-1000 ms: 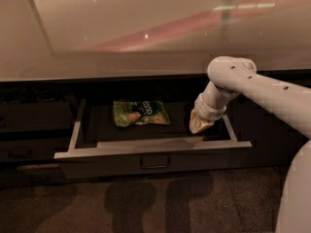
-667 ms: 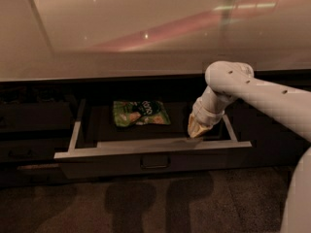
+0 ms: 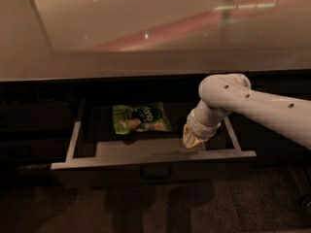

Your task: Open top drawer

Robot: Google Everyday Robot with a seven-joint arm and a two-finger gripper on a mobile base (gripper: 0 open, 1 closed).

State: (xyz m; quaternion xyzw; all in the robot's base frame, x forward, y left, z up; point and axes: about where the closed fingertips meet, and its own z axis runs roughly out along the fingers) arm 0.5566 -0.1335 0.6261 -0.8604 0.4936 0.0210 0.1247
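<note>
The top drawer point(image 3: 146, 168) stands pulled out under the glossy counter, its lighter grey rim and sides framing a dark inside. A small dark loop handle point(image 3: 155, 170) sits at the centre of its front. A green snack bag point(image 3: 141, 118) lies flat inside toward the back. My white arm reaches in from the right, and the gripper point(image 3: 193, 139) hangs over the drawer's right inner part, just behind the front rim and right of the bag.
A wide pale counter top point(image 3: 155, 28) overhangs the cabinet. Dark cabinet fronts point(image 3: 29, 130) flank the drawer on the left. Brown floor point(image 3: 146, 208) lies in front, with shadows below the drawer.
The arm's elbow has shifted slightly left and down; the gripper stays near the same spot inside the drawer. The drawer and the bag have moved slightly further out.
</note>
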